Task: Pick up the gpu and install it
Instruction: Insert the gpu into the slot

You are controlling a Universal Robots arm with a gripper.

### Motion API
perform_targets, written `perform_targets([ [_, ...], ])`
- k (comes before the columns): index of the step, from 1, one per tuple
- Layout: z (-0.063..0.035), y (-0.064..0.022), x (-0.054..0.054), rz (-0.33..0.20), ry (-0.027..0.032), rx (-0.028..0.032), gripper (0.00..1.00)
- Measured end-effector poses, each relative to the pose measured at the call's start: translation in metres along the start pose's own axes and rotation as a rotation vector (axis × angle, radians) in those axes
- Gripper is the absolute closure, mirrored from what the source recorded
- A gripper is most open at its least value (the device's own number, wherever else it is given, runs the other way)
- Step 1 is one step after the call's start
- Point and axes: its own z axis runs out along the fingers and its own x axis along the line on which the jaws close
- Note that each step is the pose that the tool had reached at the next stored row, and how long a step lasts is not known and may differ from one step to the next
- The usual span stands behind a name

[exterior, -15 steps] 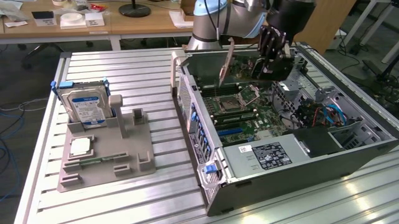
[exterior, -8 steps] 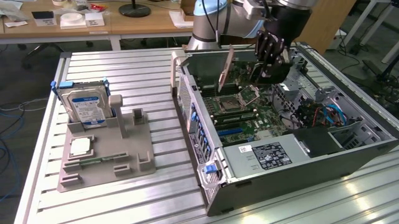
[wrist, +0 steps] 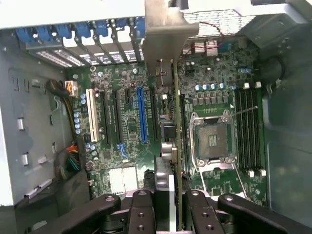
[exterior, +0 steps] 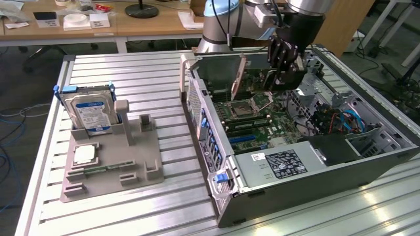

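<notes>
You've got the pickup done: your black gripper (wrist: 170, 207) is clamped partway closed on the thin dark-green gpu card (wrist: 171, 126), edge-on above the green motherboard (wrist: 126, 122) and its slots, seemingly not yet seated.

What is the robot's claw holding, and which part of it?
The gpu, pinched by the gripper at the end opposite its metal bracket.

wooden desks (exterior: 157, 27) stand behind the slatted aluminium table (exterior: 125, 73).
</notes>
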Motion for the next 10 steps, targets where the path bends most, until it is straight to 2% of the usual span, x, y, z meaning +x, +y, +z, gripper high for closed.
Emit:
perform_targets([
  [1, 0.0014, 0.0, 0.0, -0.018, 0.0001, -0.0004, 0.72],
  [2, 0.0095, 0.0, -0.001, -0.065, 0.0009, -0.0011, 0.72],
  [3, 0.0172, 0.0009, -0.002, -0.08, 0.0005, 0.0012, 0.72],
  [4, 0.0206, 0.002, -0.002, -0.075, 0.0004, 0.0035, 0.72],
  [5, 0.0249, 0.0031, -0.001, -0.061, -0.0002, 0.0124, 0.72],
  [6, 0.0259, 0.0032, -0.001, -0.053, -0.0004, 0.0148, 0.72],
  [8, 0.0293, 0.0035, -0.001, -0.026, -0.0008, 0.0164, 0.72],
  [10, 0.0314, 0.005, -0.001, -0.021, -0.0013, 0.0166, 0.72],
])
